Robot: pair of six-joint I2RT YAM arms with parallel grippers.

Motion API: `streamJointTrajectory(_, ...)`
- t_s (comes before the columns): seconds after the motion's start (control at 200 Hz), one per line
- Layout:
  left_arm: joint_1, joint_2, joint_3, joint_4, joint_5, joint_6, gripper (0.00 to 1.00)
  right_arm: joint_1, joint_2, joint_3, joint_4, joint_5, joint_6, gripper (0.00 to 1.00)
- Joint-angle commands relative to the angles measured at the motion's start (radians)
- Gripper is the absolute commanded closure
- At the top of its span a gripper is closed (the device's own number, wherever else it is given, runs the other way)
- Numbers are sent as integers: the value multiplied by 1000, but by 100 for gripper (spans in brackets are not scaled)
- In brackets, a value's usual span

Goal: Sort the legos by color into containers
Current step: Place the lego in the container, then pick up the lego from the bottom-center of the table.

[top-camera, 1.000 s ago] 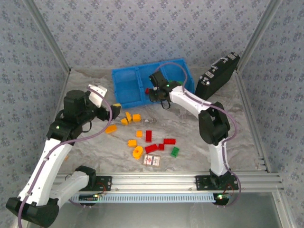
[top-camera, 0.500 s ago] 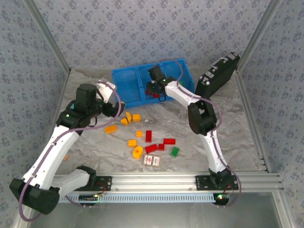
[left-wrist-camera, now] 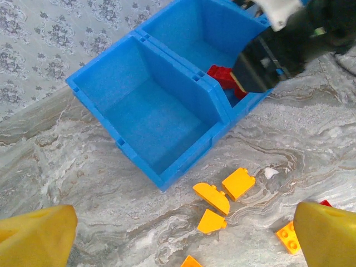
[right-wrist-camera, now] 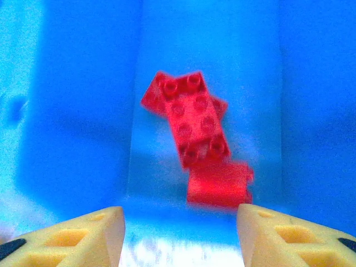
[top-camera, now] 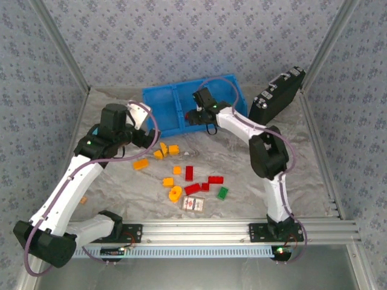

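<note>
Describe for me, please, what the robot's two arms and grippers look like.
Both arms, left arm and right arm, have white links, black joints and a looping purple cable. Small green lights glow on each. The left gripper and right gripper carry blunt yellow fingers.

The blue 3-compartment tray (top-camera: 162,115) sat at the counter's (top-camera: 121,181) far side, red bricks (right-wrist-camera: 192,119) tumbled in its middle compartment, while loose orange bricks (top-camera: 163,151), loose red bricks (top-camera: 189,173) and 1 green brick (top-camera: 222,193) lay scattered nearer.
</note>
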Motion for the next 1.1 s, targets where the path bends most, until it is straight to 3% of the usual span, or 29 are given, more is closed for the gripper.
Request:
streamJointTrajectory(0.0, -4, -22, 24, -3, -3, 17, 0, 36, -193, -152, 4, 23, -43, 41)
streamJointTrajectory(0.335, -20, -40, 10, 16, 28, 8, 0, 106, -655, -624, -68, 131, -45, 38)
streamJointTrajectory(0.545, -25, -62, -2, 17, 53, 11, 0, 192, -919, -841, 34, 31, -405, 38)
streamJointTrajectory(0.605, -25, -71, -5, 17, 63, 13, 0, 189, -943, -842, 11, 54, -488, 38)
streamJointTrajectory(0.84, -25, -89, -21, 10, 65, 17, 0, 194, -1047, -926, -46, -81, -810, 32)
streamJointTrajectory(1.1, -25, -110, -48, 19, 60, 39, 0, 196, -993, -954, -95, -87, -941, 32)
